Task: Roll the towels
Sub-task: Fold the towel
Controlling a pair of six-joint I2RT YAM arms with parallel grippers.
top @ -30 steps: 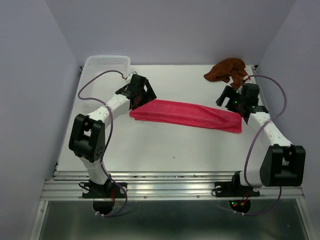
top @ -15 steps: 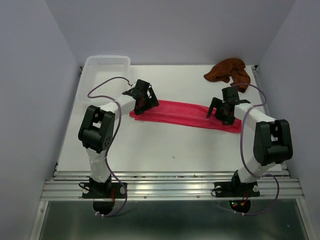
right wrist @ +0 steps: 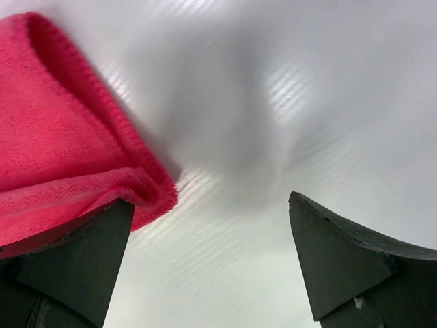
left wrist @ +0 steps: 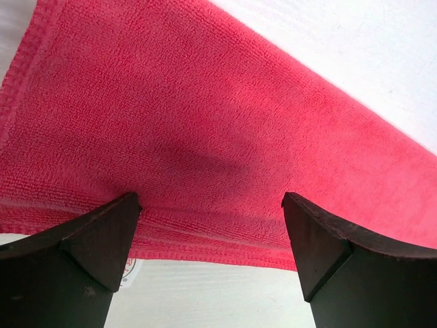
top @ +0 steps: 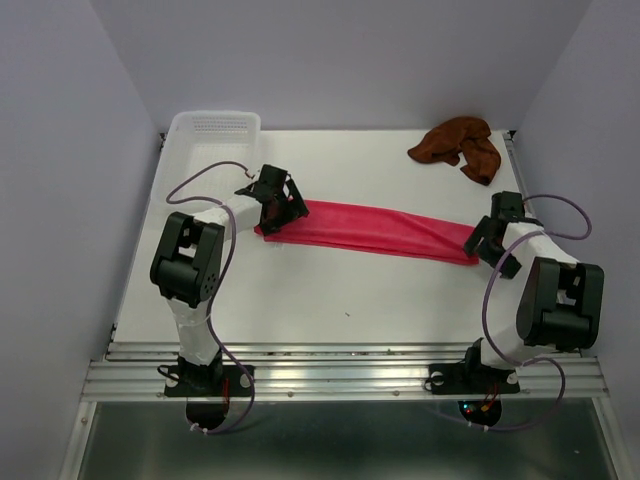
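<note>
My left gripper (left wrist: 210, 199) is spread over the pink towel (left wrist: 205, 102) and my right gripper (right wrist: 211, 199) spread beside its end, which I should pinch squarely to roll evenly.

The white table (top: 330, 300) bears a pink-red towel (top: 380, 228) across its centre. A rust brown towel (top: 455, 145) lies at one o'clock, a basket (top: 213, 125) at eleven.

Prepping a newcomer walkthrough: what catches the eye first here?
A bright pink-red towel lies stretched across the middle of the white table, with the open left tool low over its left end and the open right tool at its right corner. A rust-brown towel sits crumpled at the far right corner; a white plastic basket stands far left.
</note>
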